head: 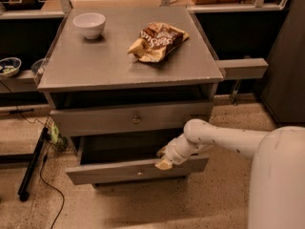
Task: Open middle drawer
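The gripper [164, 160] is resting at the top edge of the middle drawer [105, 172], right of its centre; whether it is open or closed I cannot tell. This drawer, a grey flat front with one small round knob, is standing pulled out, low on the cabinet. Above it, one more grey drawer front [95, 120] is showing. On the cabinet top [95, 66] are lying one chip bag [157, 41] and, farther back, one white bowl [89, 24].

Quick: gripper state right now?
Gripper: at the top edge of the pulled-out grey flat-fronted middle drawer; open, closed or holding cannot be told.
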Action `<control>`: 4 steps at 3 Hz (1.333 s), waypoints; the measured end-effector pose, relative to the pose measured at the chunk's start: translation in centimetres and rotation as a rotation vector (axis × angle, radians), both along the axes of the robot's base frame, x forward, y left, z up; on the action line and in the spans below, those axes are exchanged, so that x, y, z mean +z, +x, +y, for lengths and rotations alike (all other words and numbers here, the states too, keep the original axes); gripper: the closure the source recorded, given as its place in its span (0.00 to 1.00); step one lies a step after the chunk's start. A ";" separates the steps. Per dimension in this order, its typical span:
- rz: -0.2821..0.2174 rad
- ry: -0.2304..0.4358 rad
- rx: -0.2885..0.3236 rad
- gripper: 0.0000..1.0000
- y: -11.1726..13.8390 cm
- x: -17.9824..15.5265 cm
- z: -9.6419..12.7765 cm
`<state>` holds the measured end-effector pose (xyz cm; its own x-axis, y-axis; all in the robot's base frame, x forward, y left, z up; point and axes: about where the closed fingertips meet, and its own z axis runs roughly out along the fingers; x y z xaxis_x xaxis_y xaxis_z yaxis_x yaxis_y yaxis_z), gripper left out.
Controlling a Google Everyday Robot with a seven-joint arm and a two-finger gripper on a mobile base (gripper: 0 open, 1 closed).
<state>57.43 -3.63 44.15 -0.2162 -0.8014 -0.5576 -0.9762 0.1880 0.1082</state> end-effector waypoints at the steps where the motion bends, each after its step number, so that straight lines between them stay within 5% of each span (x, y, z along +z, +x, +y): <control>1: 0.015 0.000 -0.004 1.00 -0.1 -0.2 -0.2; 4: 0.028 0.005 -0.009 1.00 0.0 -0.2 -0.4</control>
<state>57.46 -4.04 43.94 -0.2393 -0.7968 -0.5549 -0.9710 0.1965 0.1365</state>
